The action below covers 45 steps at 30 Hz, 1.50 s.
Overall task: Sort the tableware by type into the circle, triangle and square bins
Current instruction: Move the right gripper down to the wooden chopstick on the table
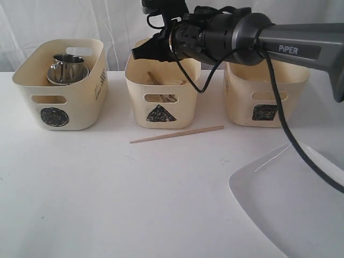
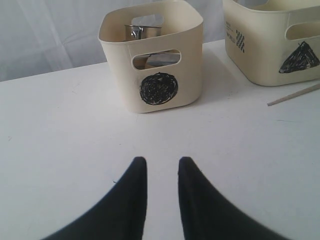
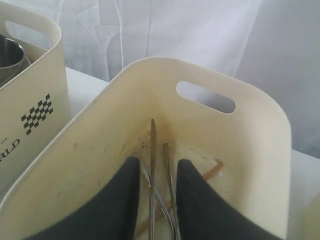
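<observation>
Right wrist view: slim steel cutlery (image 3: 152, 150), seemingly loose, in bin (image 3: 260, 145); both jaws narrowly parted, empty.

A white table (image 1: 107, 204) carries three cream tubs in a row near its back edge: the circle tub (image 1: 80, 102) on the left, the triangle tub (image 1: 185, 110) in the middle, the square tub (image 1: 236, 102) on the right. One wooden chopstick (image 1: 177, 134) lies just in front of the triangle tub, and a big white plate (image 1: 279, 199) sits at the near right corner
</observation>
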Tool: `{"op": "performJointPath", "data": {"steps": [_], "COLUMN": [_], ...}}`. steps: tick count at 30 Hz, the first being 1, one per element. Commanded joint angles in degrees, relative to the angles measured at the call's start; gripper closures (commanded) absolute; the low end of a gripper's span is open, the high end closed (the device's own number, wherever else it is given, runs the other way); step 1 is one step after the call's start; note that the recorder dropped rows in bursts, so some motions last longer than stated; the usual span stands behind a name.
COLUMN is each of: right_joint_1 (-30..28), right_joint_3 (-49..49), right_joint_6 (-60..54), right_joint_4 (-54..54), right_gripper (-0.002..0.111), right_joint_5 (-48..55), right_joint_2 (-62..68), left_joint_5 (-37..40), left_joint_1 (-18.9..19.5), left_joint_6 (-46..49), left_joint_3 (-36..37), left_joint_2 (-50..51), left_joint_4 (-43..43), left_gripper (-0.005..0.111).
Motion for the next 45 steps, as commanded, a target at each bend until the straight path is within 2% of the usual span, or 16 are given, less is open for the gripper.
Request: {"op": "performJointPath", "data": {"steps": [1, 6, 11, 15, 22, 25, 34, 40, 45], "right_joint_1": [-0.4, 1.0, 3.0, 3.7, 4.0, 4.0, 3.9, 3.5, 3.3], "right_joint_3": [-0.3, -0.3, 2.4, 5.7, 12.9, 15.9, 19.5, 19.5, 19.3], "right_joint_6": [0.4, -2.0, -27.2, -37.8, -63.9, -66.4, -66.8, -72.8, -80.2], "right_joint_4": [-0.4, 1.6, 15.6, 22.9, 34.2, 35.1, 27.6, 25.1, 25.4], "right_gripper": [0.082, 0.082, 0.083, 0.083, 0.083, 0.083, 0.081, 0.058, 0.056], "right_joint_5": [4.0, 21.9, 27.6, 31.7, 45.3, 44.3, 36.3, 31.9, 30.0], "right_joint_2": [-1.0, -5.5, -12.0, -15.9, -17.1, -17.1, -16.5, -12.1, -7.7], "left_joint_5": [0.0, 0.0, 0.0, 0.0, 0.0, 0.0, 0.0, 0.0, 0.0], "left_joint_1": [0.0, 0.0, 0.0, 0.0, 0.0, 0.0, 0.0, 0.0, 0.0], "left_joint_6": [-0.5, -0.5, -0.5, -0.5, -0.5, -0.5, -0.5, -0.5, -0.5], "left_joint_3": [0.1, 0.1, 0.1, 0.1, 0.1, 0.1, 0.1, 0.1, 0.1], "left_joint_2": [-0.4, -0.4, -0.4, -0.4, -0.4, -0.4, -0.4, -0.4, -0.4], "left_joint_4": [-0.1, -0.1, -0.1, -0.1, -0.1, -0.1, -0.1, -0.1, -0.1], "left_gripper": [0.078, 0.078, 0.078, 0.078, 0.078, 0.078, 0.078, 0.078, 0.078]}}
